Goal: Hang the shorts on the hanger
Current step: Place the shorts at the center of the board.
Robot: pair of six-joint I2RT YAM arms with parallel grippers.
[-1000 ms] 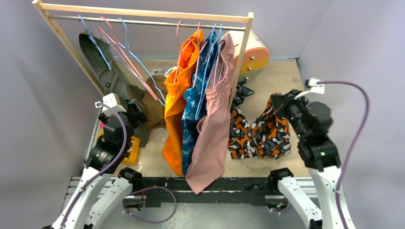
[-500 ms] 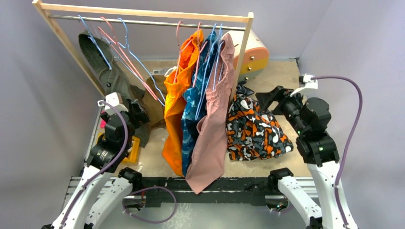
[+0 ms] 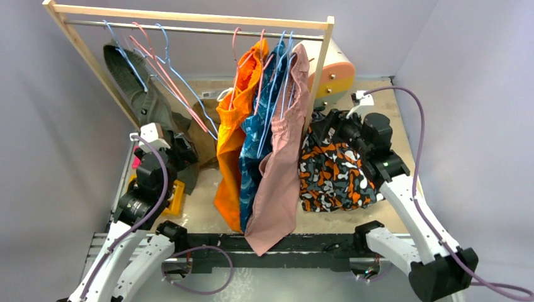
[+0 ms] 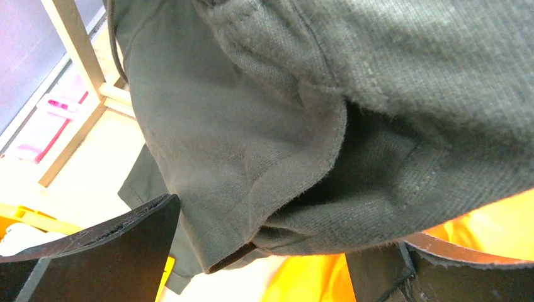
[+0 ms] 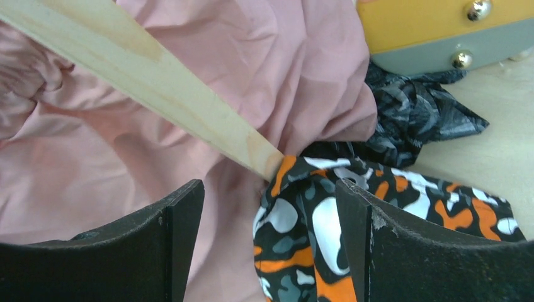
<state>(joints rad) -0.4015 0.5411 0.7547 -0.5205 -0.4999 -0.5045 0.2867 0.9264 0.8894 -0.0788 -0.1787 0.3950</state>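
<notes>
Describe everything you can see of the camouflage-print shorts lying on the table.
The soft fabric shorts with blotchy orange, black, grey and white print lie crumpled in a loose heap on the tan table, right of the wooden rack post. Their left edge meets the hanging dusty-pink shorts; a black plastic bag lies behind. The open right gripper hovers over their far end, gripping nothing.

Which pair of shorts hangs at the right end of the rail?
The plain dusty-pink shorts, beside the rack's right wooden post; the blue patterned pair and orange pair hang to their left.
</notes>
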